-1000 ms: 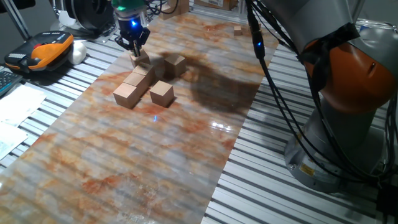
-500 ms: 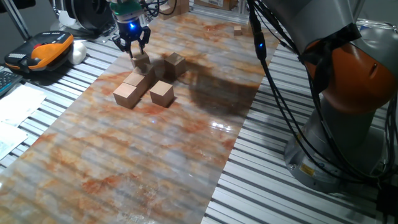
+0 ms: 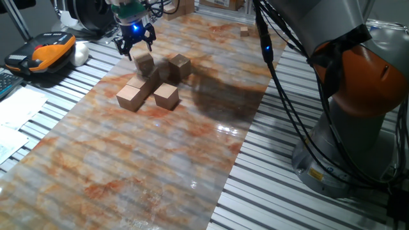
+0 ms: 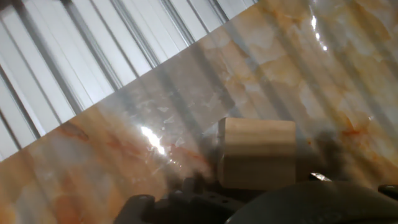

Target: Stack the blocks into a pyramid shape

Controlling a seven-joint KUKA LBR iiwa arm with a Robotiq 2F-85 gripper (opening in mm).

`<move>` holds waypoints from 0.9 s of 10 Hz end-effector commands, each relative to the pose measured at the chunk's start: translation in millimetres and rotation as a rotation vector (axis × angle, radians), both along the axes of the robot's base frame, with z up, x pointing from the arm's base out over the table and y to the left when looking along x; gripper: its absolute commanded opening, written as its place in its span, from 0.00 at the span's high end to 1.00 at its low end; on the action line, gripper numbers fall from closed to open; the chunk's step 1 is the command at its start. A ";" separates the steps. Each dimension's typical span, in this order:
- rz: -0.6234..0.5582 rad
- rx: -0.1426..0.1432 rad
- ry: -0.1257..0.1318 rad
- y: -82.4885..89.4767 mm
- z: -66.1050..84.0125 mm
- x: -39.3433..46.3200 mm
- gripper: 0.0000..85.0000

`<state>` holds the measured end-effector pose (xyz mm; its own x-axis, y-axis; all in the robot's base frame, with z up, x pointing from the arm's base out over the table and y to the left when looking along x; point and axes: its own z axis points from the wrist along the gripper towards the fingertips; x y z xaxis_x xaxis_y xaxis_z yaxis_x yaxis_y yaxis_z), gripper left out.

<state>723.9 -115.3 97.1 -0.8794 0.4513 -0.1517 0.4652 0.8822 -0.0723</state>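
On the glossy marbled mat [image 3: 192,128] over a ribbed metal table [image 3: 268,185], matte tan wooden blocks [image 3: 153,83] cluster; the gripper [image 3: 134,46] hangs above, spread, empty.

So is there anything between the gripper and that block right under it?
Nothing visible. The gripper hangs open just above the nearest block, with only clear air between them. The other blocks lie off to the side, not in the way.

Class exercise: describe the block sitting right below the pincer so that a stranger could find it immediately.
Find the marbled board, then the cluster of wooden cubes at its far left. The block is the cube nearest the open pincer, raised on top of another cube, unlike its neighbours.
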 end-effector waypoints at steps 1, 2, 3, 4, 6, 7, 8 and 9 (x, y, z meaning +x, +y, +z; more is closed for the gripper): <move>0.019 0.004 -0.010 -1.0 -1.7 -0.7 0.00; 0.023 0.008 -0.014 -2.0 -4.0 -0.8 0.00; 0.022 0.014 -0.016 -3.1 -5.8 -1.2 0.00; 0.013 0.023 -0.016 -4.5 -7.4 -1.9 0.00; 0.000 0.022 -0.019 -5.6 -7.8 -3.4 0.00; -0.001 0.020 -0.021 -6.4 -8.8 -4.0 0.00; -0.001 0.020 -0.021 -7.1 -10.2 -4.3 0.00; -0.002 0.024 -0.021 -8.0 -12.4 -4.5 0.00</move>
